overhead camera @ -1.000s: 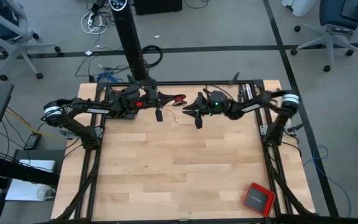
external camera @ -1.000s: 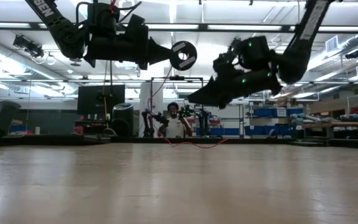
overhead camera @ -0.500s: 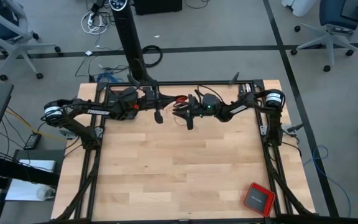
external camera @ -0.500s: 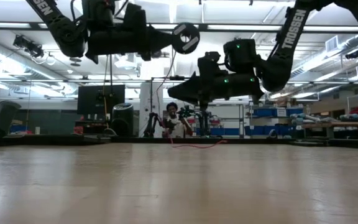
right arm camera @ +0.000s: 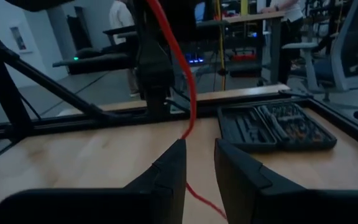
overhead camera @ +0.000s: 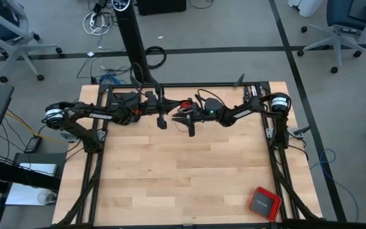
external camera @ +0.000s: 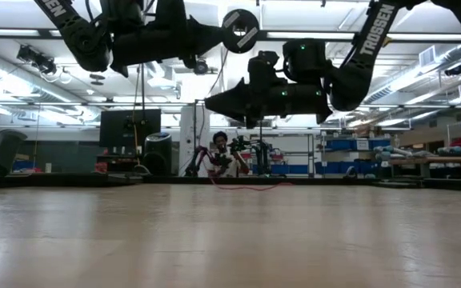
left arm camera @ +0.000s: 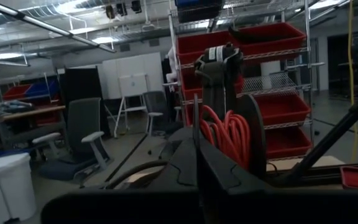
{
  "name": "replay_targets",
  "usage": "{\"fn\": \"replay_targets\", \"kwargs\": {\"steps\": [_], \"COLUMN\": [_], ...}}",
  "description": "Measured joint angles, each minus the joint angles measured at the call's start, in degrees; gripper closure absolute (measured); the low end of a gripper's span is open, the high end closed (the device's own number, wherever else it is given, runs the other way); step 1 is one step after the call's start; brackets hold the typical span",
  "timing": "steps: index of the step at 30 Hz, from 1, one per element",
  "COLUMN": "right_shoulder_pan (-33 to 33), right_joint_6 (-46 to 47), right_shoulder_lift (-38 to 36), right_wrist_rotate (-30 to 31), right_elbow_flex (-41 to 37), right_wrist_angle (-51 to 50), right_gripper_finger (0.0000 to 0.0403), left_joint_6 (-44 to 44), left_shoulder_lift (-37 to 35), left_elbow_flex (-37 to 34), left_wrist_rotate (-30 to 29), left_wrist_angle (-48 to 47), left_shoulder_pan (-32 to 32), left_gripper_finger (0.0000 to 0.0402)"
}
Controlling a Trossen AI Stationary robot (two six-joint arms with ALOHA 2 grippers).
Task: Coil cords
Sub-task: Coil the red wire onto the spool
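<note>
Wooden table (overhead camera: 183, 172): red square box (overhead camera: 264, 203) shut, tool case (right arm camera: 272, 127) open.

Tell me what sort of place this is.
Probably a robotics lab or workshop: racks of red bins, office chairs on a taped floor, and a wooden bench framed for two arms.

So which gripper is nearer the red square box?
Right. The red square box sits at the table's near right corner. The right gripper is mid-table at the far edge; the left gripper, shut on the red cord's spool, is beside it, marginally farther.
</note>
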Motion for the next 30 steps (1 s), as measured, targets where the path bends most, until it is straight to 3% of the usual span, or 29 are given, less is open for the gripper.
{"fn": "replay_targets", "kwargs": {"steps": [13,30], "right_shoulder_pan": [0.1,0.0], "right_joint_6": [0.0,-1.7], "right_shoulder_lift": [0.0,0.0], "right_wrist_rotate": [-3.7,-2.0], "right_elbow_flex": [1.6,1.5], "right_wrist_angle": [-5.1,-3.5], "right_gripper_finger": [0.0323,0.0333], "left_joint_6": [0.0,0.0], "left_shoulder_lift": [0.0,0.0], "left_elbow_flex": [0.0,0.0], "left_wrist_rotate": [0.0,0.0], "left_wrist_angle": [0.0,0.1], "left_shoulder_pan": [0.0,0.0], "left_gripper_finger": [0.0401,0.0401]}}
